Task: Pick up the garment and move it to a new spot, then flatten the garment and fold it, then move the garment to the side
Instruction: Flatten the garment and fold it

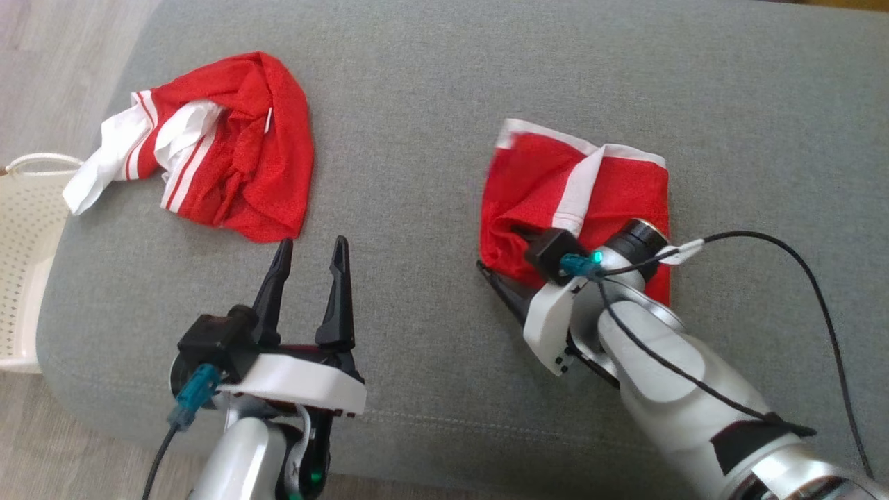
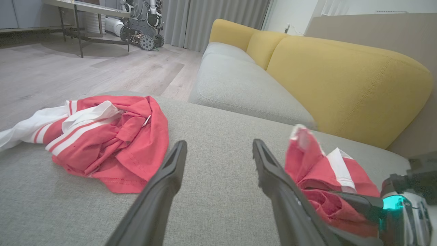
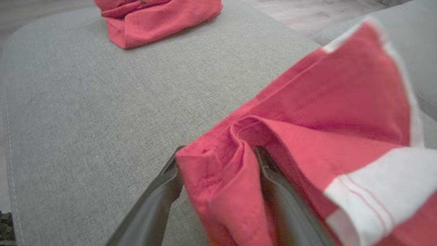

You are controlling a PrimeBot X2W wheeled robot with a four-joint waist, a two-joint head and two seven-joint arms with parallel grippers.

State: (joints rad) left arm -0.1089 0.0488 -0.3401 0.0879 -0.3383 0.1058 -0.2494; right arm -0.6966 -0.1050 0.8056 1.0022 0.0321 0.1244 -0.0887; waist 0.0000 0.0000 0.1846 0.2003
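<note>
Right tool (image 3: 218, 167) stands open at the garment (image 1: 555, 173) on the right half of the cushion (image 1: 430, 139). Left tool (image 1: 312, 243) stands with fingers apart, empty.

Red garment (image 1: 542, 180) with white bands, grey cushion (image 1: 430, 139), yellow backrest (image 2: 341, 85)

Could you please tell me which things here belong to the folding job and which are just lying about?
In the job: folded red garment, right pincer open at its edge, grey cushion beneath.
Lying about: crumpled red garment, white basket, yellow backrest; left pincer open, idle.
</note>
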